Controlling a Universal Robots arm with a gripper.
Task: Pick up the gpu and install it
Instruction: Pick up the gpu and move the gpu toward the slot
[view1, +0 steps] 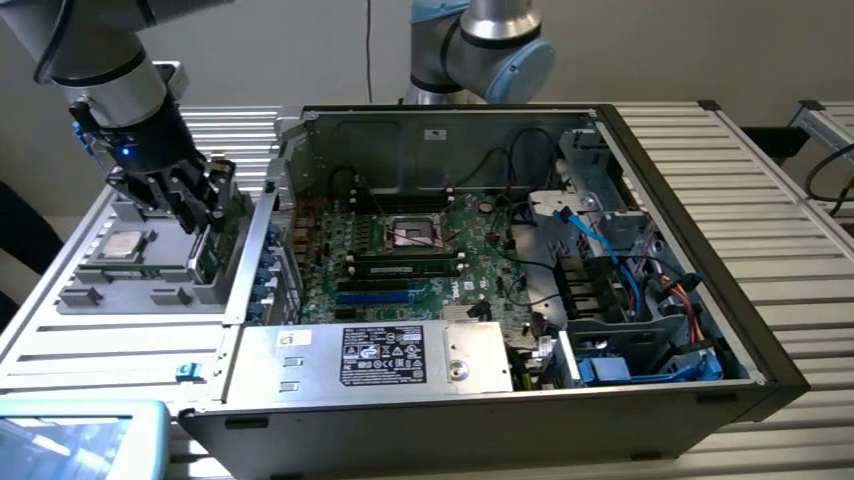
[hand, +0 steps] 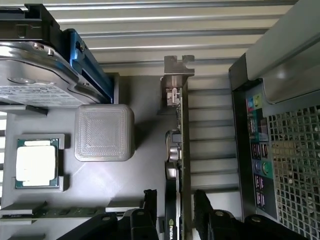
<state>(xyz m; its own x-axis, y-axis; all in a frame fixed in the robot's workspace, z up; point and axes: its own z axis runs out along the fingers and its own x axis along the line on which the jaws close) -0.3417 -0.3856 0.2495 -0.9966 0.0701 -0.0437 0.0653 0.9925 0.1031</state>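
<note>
The gpu (hand: 183, 125) stands on its edge in a grey holder tray (hand: 100, 185), silver end bracket (hand: 176, 75) at the far end and black cooler on one face. My gripper (hand: 175, 200) is open and straddles the card's near end. One finger (hand: 150, 202) is on the cooler side and the other on the board side, each with a small gap to the card. In the exterior view the gripper (view1: 198, 212) hangs low over the gpu (view1: 227, 238), at the exterior view's left of the open computer case (view1: 441, 130).
The tray also holds a processor (hand: 36, 162), a silver drive (hand: 30, 75), a grey block (hand: 104, 132) and memory sticks (hand: 50, 211). The case's rear panel (hand: 280, 150) stands close beside the card. Inside lie the motherboard (view1: 400, 250) and power supply (view1: 387, 355). A second arm (view1: 481, 50) stands behind.
</note>
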